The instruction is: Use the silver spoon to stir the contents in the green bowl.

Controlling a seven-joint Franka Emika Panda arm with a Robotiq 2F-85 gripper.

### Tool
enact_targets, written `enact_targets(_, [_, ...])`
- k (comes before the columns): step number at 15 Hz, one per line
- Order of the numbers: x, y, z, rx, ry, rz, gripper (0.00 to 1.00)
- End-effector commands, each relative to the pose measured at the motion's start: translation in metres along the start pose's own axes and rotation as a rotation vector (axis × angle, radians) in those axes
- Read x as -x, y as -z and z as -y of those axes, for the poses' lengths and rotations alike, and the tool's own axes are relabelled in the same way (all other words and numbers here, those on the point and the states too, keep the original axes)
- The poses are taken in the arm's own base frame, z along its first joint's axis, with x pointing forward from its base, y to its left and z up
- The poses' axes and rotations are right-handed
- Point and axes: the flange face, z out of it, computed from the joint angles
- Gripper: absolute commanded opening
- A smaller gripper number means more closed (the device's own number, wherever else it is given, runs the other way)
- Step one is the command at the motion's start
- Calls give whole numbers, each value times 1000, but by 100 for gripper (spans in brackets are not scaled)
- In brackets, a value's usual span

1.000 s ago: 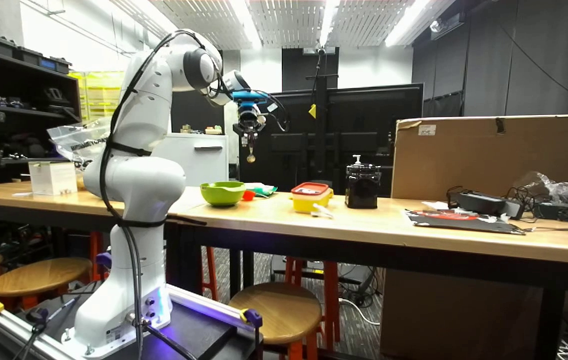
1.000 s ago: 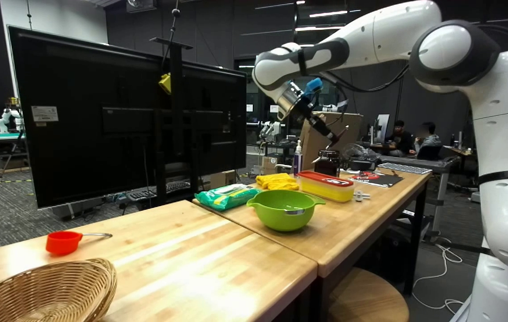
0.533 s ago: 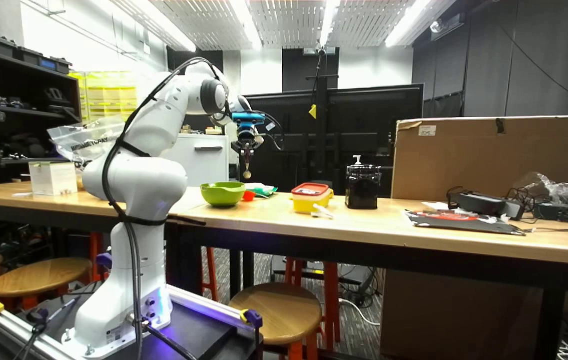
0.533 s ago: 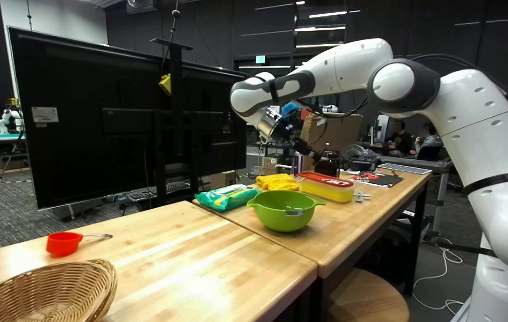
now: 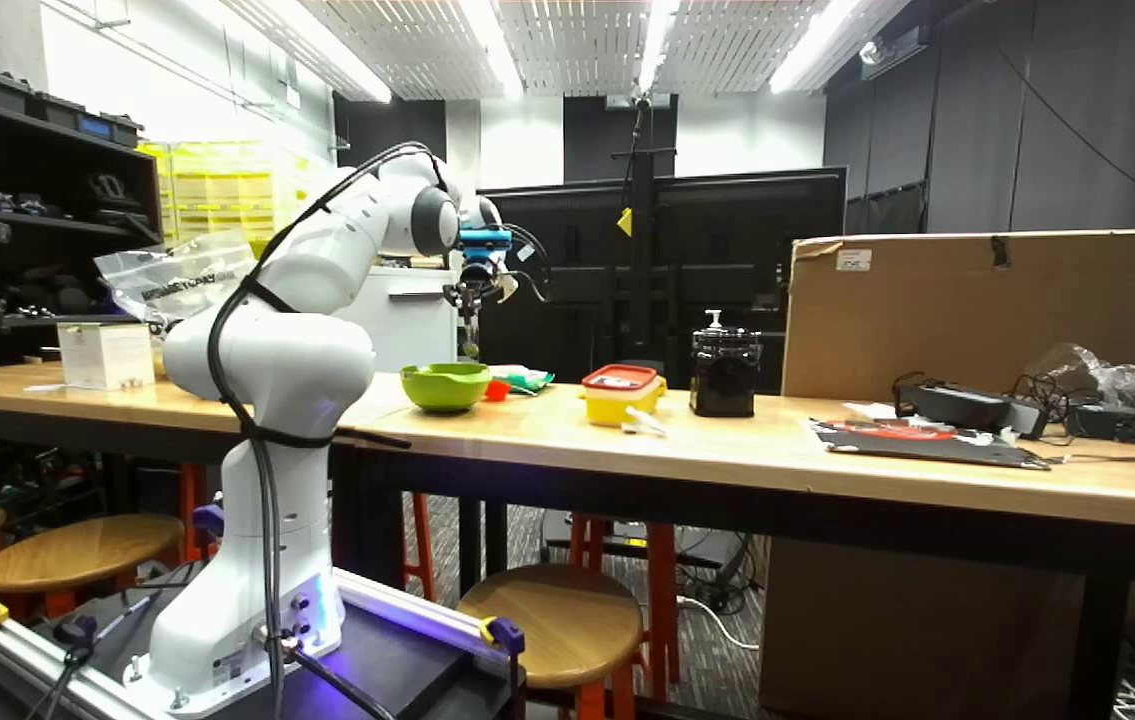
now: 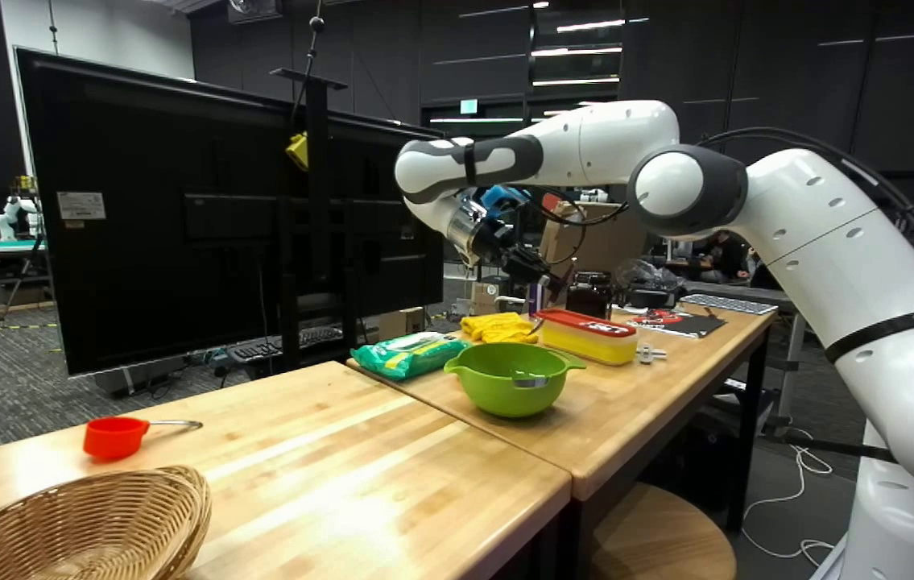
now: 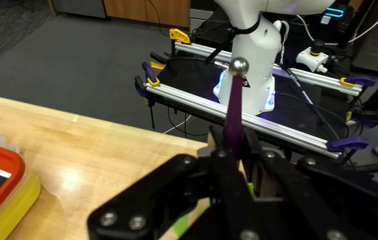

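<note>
The end effector (image 7: 233, 141) grips the purple-handled spoon (image 7: 233, 106) above the surface (image 6: 614, 403), with the green bowl (image 6: 509, 393) upright near one short edge.

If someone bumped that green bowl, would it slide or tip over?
A low nudge would probably slide the green bowl, since it sits squat and upright on the table. A knock on its rim might rock it, as the rim flares wider than the base. Its thin rim suggests light weight, though its bottom inside is hidden.
</note>
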Motion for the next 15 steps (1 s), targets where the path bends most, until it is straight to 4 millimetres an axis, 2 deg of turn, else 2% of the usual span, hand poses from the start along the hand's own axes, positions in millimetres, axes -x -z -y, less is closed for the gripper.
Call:
enact_targets(1, [3, 10, 19, -56, -41, 4, 4])
enact_targets(7, [-37, 6, 43, -127, -19, 9, 4])
enact_targets(15, [-86, -4, 52, -150, -2, -23, 4])
